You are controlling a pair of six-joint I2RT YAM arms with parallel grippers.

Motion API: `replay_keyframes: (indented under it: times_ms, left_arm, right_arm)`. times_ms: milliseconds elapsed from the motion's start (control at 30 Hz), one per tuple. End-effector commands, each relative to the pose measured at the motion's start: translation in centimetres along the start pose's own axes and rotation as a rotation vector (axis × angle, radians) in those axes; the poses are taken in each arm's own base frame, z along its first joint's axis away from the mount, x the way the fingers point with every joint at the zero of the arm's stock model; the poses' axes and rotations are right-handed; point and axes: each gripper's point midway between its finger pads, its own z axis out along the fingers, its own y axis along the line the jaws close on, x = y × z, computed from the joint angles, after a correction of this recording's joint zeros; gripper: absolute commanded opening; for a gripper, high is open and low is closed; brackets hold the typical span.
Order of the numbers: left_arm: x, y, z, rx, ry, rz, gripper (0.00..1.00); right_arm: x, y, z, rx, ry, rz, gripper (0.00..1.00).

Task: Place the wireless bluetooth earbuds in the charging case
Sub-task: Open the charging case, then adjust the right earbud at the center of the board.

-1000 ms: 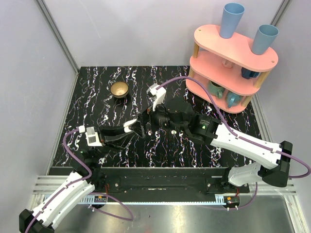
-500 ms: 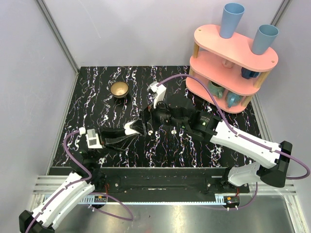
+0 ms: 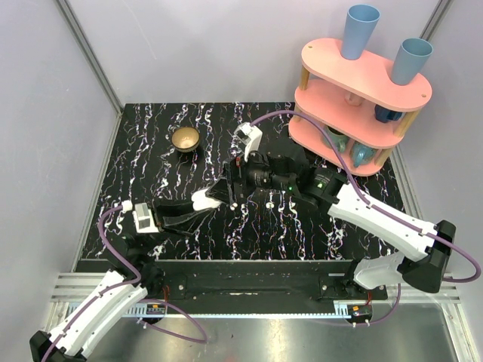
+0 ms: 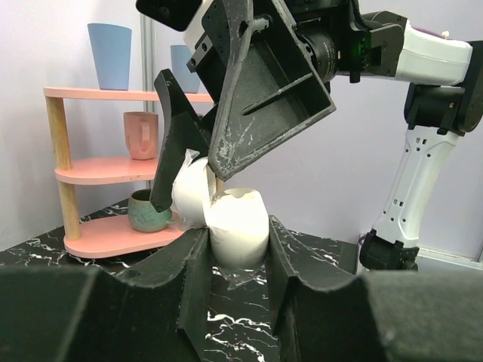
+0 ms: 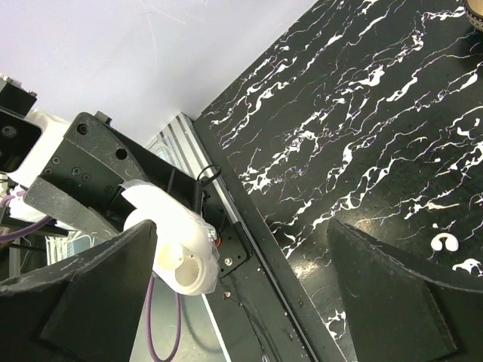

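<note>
The left gripper (image 4: 236, 243) is closed tight on the charging case (image 4: 240, 224), one black finger on each flank of its lower half. It holds the case raised off the black marble table (image 3: 151, 158) rather than leaving it flat. The likely reason is that a small smooth pebble shape would skid under a push, whereas pinched like this it stays fixed and faces the other arm. The lid (image 4: 190, 194) appears swung open toward 10 o'clock of the body. The right wrist view shows a round well in the white shell, so the mouth seems to be exposed for loading.

In the overhead view the case sits left of the table's centre, with the brass bowl (image 3: 185, 139) at its 11 o'clock and well apart. The pink shelf (image 3: 362, 83) with its cups stands far off at 2 o'clock.

The right gripper (image 3: 228, 191) is spread as wide as it goes and holds nothing. Its two fingers hang just above the case and to either side of the lid, reaching in from 3 o'clock. Whether they touch the lid cannot be told.

The earbuds are not clearly identifiable. A tiny white speck (image 3: 269, 204) lies on the table beside the right arm, at 3 o'clock of the case, and may be one of them. No bud shows in either gripper, so judged from this, insertion has not begun.
</note>
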Motion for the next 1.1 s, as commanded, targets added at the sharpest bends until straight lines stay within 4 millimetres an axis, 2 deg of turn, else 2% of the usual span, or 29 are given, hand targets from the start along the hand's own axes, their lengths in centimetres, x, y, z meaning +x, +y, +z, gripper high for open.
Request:
replay_keyframes:
  times_ms: [0,200,333,500,633,767,833,867,900,967,1033,1067]
  left_arm:
    - [-1.4,-1.5,0.1,0.069,-0.012,0.047,0.00]
    - [-1.6,-1.5,0.0,0.065,-0.019,0.058,0.00]
    - [-1.4,-1.3,0.1,0.054,-0.012,0.054,0.00]
    - [-0.8,-0.5,-0.1,0.014,0.005,0.049,0.00]
    - [-0.5,0.1,-0.3,-0.017,0.011,0.060,0.00]
    - [-0.3,0.5,-0.6,-0.039,0.012,0.077,0.00]
    - [-0.2,0.8,-0.7,-0.059,0.014,0.078,0.00]
    - [-0.3,0.8,-0.8,-0.058,0.012,0.083,0.00]
    - [-0.3,0.9,-0.8,-0.066,0.013,0.081,0.00]
    - [-0.5,0.9,-0.9,-0.070,0.009,0.081,0.00]
    - [-0.6,0.9,-0.9,-0.075,0.004,0.076,0.00]
    - [-0.8,0.9,-0.9,-0.076,-0.002,0.074,0.00]
  right_arm:
    - [-4.6,0.2,-1.6,-0.009,-0.162,0.012,1.00]
    - [-3.8,-0.8,-1.1,0.010,-0.140,0.040,1.00]
    - [-3.7,-0.6,-1.1,0.002,-0.140,0.041,1.00]
    - [-5.2,-0.1,-2.5,-0.002,-0.220,0.009,1.00]
    - [-6.2,-1.7,-4.2,0.098,-0.294,0.003,1.00]
    - [-7.2,-4.4,-6.3,0.248,-0.370,0.021,1.00]
    - [-6.8,-6.0,-6.9,0.302,-0.373,0.050,1.00]
    - [-7.1,-7.3,-7.6,0.341,-0.383,0.063,1.00]
    - [-6.2,-8.6,-7.8,0.382,-0.351,0.079,1.00]
    - [-5.8,-11.6,-8.7,0.452,-0.340,0.100,1.00]
    - [-3.9,-14.3,-8.7,0.498,-0.285,0.116,1.00]
    - [-3.6,-16.5,-9.3,0.544,-0.284,0.138,0.95]
